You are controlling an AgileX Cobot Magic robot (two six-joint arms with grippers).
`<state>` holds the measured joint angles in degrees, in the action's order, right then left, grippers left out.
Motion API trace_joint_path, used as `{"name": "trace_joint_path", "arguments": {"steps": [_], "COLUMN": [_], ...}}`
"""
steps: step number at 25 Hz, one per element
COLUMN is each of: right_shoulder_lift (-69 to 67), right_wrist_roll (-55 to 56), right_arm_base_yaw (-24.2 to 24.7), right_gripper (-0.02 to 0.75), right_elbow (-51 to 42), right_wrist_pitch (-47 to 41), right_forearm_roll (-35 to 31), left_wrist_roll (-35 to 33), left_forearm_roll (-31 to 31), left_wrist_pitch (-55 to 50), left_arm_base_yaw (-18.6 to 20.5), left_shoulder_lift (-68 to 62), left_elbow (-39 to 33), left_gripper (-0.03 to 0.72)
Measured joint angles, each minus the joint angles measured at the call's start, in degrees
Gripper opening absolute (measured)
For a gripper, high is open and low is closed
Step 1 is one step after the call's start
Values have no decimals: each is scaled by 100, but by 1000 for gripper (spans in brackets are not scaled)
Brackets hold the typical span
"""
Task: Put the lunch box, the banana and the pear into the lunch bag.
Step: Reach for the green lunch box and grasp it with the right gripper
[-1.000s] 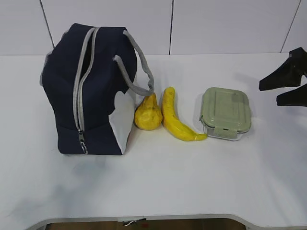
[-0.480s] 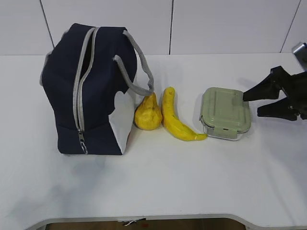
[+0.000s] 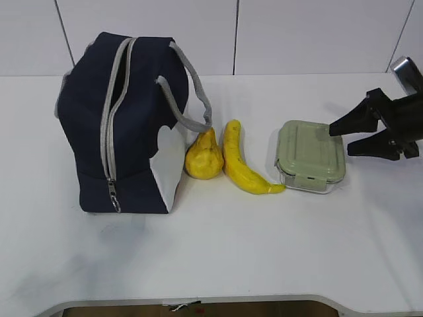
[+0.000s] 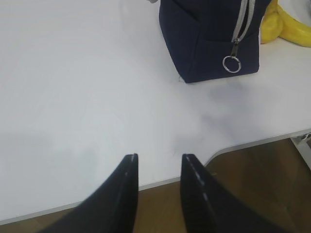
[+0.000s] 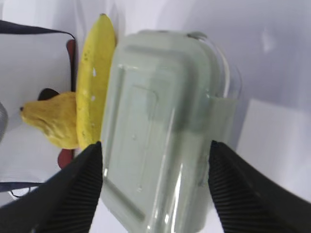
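Note:
The navy lunch bag [image 3: 125, 125] stands at the left with its zipper slit slightly agape and its ring pull [image 4: 232, 63] low on the front. The pear [image 3: 203, 157] and the banana [image 3: 243, 165] lie just to its right. The lunch box [image 3: 310, 156] with the sage-green lid sits further right. My right gripper [image 3: 339, 141] is open wide at the box's right end. In the right wrist view its fingertips [image 5: 95, 160] stand either side of the box [image 5: 165, 131]. My left gripper [image 4: 159, 158] is open and empty, out of the exterior view.
The left gripper hovers over the white table's front edge [image 4: 252, 143], with brown floor below and the bag [image 4: 209, 43] ahead to its right. A white panelled wall [image 3: 297, 33] runs behind the table.
My right gripper has come in from the right edge and moved left up to the lunch box. The bag, pear, banana and box have not moved.

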<state>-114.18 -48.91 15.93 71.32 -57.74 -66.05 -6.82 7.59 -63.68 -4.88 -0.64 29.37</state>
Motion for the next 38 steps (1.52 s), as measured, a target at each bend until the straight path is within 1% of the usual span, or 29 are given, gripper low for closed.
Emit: {"name": "trace_joint_path", "arguments": {"steps": [3, 5, 16, 29, 34, 38], "right_shoulder_lift": [-74, -129, -562, -662, -720, -733], "right_wrist_roll": [98, 136, 163, -127, -167, -174], "right_arm_base_yaw": [0, 0, 0, 0, 0, 0], "right_gripper": [547, 547, 547, 546, 516, 509], "right_elbow": [0, 0, 0, 0, 0, 0], "right_wrist_pitch": [0, 0, -140, -153, -153, -153], "right_forearm_roll": [234, 275, -460, -741, -780, -780], "left_wrist_roll": [0, 0, 0, 0, 0, 0], "left_forearm_roll": [0, 0, 0, 0, 0, 0], "left_wrist_pitch": [0, 0, 0, -8, -8, -8], "left_arm_base_yaw": [0, 0, 0, 0, 0, 0], "left_shoulder_lift": [0, 0, 0, 0, 0, 0], "left_elbow": [0, 0, 0, 0, 0, 0], "left_gripper": [227, 227, 227, 227, 227, 227]}}
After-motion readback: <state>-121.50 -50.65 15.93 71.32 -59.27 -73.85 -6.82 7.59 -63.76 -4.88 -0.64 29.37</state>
